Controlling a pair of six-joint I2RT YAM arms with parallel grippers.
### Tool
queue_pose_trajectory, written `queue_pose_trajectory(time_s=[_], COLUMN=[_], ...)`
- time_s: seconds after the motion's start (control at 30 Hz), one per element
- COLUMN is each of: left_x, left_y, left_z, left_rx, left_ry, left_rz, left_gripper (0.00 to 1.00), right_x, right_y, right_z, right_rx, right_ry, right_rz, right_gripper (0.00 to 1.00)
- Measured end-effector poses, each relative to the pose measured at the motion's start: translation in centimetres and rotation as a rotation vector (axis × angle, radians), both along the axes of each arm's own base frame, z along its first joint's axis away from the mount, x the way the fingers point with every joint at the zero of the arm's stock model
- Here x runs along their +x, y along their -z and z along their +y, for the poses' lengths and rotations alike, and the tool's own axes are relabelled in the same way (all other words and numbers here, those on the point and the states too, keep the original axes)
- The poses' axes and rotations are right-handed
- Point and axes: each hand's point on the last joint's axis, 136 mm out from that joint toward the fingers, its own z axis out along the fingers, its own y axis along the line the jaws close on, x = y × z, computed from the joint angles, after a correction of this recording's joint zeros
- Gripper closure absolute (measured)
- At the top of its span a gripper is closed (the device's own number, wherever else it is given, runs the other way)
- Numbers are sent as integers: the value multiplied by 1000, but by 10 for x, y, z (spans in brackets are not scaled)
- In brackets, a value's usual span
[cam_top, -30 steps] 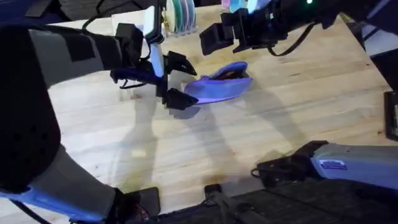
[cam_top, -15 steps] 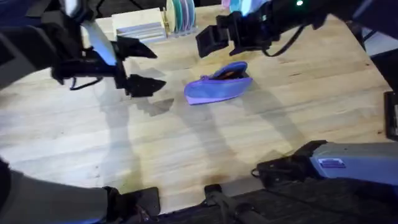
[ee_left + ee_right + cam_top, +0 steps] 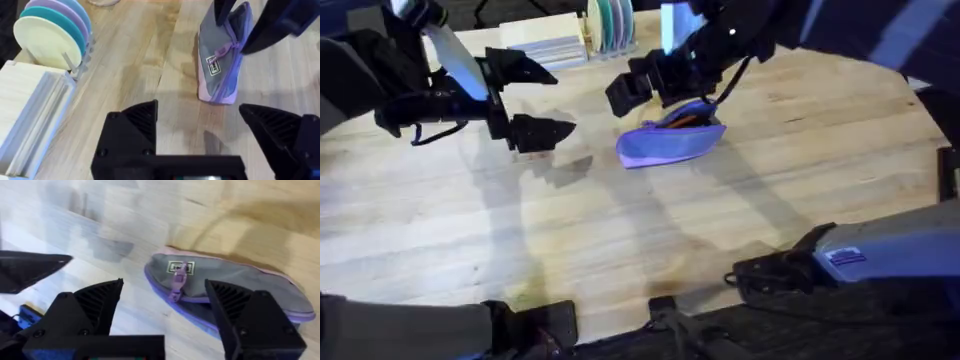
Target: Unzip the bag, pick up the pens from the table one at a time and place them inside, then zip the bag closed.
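Your right gripper (image 3: 645, 85), jaws spread wide and empty, hovers just beside the long lavender fabric pouch (image 3: 670, 142) lying lengthwise on the light-wood table (image 3: 770, 200), nearer than the open left gripper (image 3: 532, 100).

Lavender bag (image 3: 670, 143), orange pen (image 3: 686, 120) inside, light-wood table (image 3: 620, 230).

One bag (image 3: 670, 143) lies on one table (image 3: 800, 180); one orange pen (image 3: 686, 119) shows in the bag's open mouth; two grippers hang above the wood, the left gripper (image 3: 533, 100) and the right gripper (image 3: 642, 87); one rack (image 3: 30, 115) holds four plates (image 3: 47, 37) standing on edge.
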Motion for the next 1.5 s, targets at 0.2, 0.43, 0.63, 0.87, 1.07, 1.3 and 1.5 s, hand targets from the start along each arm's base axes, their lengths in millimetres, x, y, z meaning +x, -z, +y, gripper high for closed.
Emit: queue_pose_trajectory(time_s=[0.2, 0.43, 0.63, 0.87, 1.07, 1.3, 1.5], left_x=[0, -1, -1, -1, -2, -2, -3], left_y=[0, 0, 0, 0, 1, 1, 1], left_z=[0, 0, 0, 0, 0, 0, 0], left_rx=[0, -1, -1, -1, -2, -2, -2], left_ry=[0, 0, 0, 0, 0, 0, 0], left_rz=[2, 6, 6, 9, 18, 17, 22], left_gripper=[5, 4, 6, 5, 6, 6, 6], right_x=[-3, -8, -20, -23, -24, -25, -25], right_y=[34, 46, 49, 49, 48, 48, 48], right_z=[-3, -4, -1, 5, 8, 9, 9], right_rx=[-52, -74, -96, -102, -95, -93, -93], right_ry=[3, 0, -21, -43, -55, -58, -58], right_rz=[102, 150, 181, 175, 174, 175, 174], right_gripper=[4, 3, 88, 503, 873, 962, 971])
